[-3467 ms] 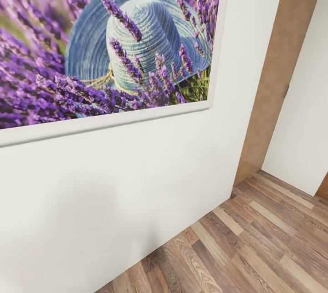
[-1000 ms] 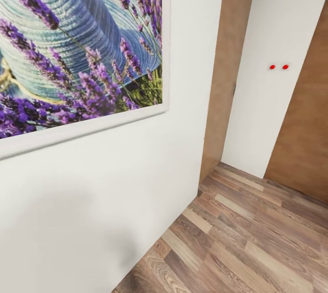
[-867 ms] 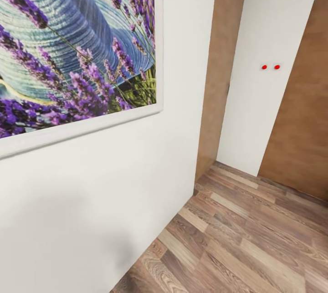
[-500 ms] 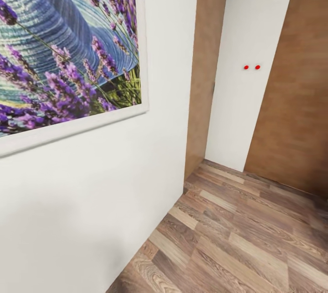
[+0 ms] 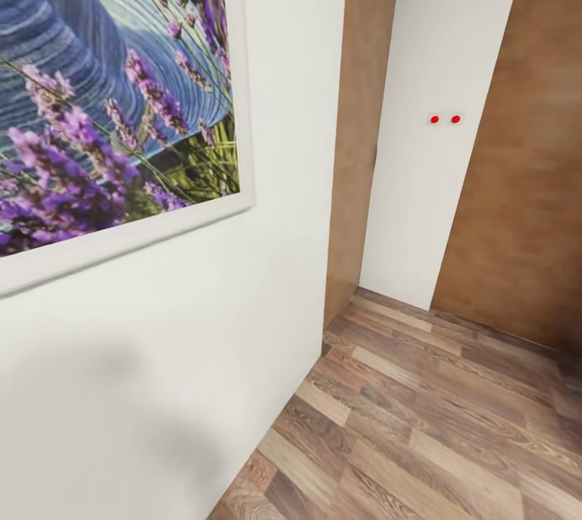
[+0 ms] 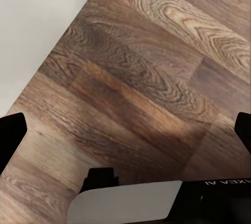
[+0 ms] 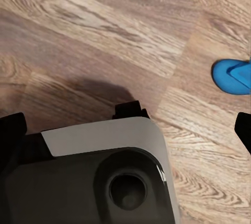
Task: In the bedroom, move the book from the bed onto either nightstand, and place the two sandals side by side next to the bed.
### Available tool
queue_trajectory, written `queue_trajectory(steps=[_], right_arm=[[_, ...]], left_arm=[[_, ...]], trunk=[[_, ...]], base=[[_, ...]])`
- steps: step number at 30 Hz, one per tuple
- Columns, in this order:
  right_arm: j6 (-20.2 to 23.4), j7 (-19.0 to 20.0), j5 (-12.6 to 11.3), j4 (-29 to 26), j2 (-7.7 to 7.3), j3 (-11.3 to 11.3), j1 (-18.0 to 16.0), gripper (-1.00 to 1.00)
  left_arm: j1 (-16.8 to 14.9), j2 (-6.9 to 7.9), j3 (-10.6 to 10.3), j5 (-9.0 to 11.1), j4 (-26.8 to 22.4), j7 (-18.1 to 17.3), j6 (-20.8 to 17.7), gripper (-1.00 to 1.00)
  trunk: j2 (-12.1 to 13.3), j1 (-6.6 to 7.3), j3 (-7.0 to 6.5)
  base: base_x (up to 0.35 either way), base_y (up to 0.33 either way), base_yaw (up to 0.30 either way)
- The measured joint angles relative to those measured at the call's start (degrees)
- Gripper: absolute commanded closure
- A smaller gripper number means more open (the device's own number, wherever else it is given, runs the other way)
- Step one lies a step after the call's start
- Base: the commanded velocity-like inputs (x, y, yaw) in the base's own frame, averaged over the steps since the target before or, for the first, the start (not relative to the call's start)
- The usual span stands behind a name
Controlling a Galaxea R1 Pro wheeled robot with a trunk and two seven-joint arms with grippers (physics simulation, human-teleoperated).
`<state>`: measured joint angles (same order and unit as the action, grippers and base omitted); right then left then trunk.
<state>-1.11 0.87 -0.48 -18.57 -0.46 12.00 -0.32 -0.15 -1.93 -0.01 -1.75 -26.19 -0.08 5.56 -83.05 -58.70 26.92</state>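
Sandal [image 7: 234,75], bright blue, shows in part in the right wrist view: one rounded end lies flat on the wood-plank floor [image 7: 94,36], cut off at the frame edge, so its long axis cannot be read. It lies near the robot's grey-and-black base [image 7: 104,172], apart from it, on the right arm's side; judgement: the right arm is the nearer one for a pickup. Right tool: dark finger ends [image 7: 11,130] sit at opposite edges of its wrist view with bare floor between, so the fingers stand apart, nothing held. Left tool: dark finger ends [image 6: 10,132] likewise at opposite edges of the left wrist view, apart, nothing between them but floor planks. Head view: white wall [image 5: 162,358] close ahead with a framed lavender print [image 5: 113,99], a brown door panel [image 5: 356,140] in the corner, and a second white wall bearing two small red dots [image 5: 444,119]. Book, bed and nightstand: location cannot be told. No containers seen. Judgement: robot is in transit; no task step is complete from what lies here.
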Motion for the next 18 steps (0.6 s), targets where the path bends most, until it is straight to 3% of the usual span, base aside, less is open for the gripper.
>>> queue_trajectory(steps=[9, 18], right_arm=[[0.0, 0.0, 0.0, 0.0, 0.0, 0.01, 0.0, -1.0], [0.0, 0.0, -0.07, 0.0, 0.0, 0.01, 0.0, -1.0]], left_arm=[[-0.01, 0.0, -0.03, -0.03, 0.0, 0.0, 0.0, -1.0], [0.0, 0.0, 0.0, 0.0, -0.01, 0.0, 0.02, -1.0]], trunk=[[0.0, -0.01, 0.0], [0.0, -0.03, 0.0]], base=[[0.286, -0.029, -0.001], [0.036, -0.009, -0.057]])
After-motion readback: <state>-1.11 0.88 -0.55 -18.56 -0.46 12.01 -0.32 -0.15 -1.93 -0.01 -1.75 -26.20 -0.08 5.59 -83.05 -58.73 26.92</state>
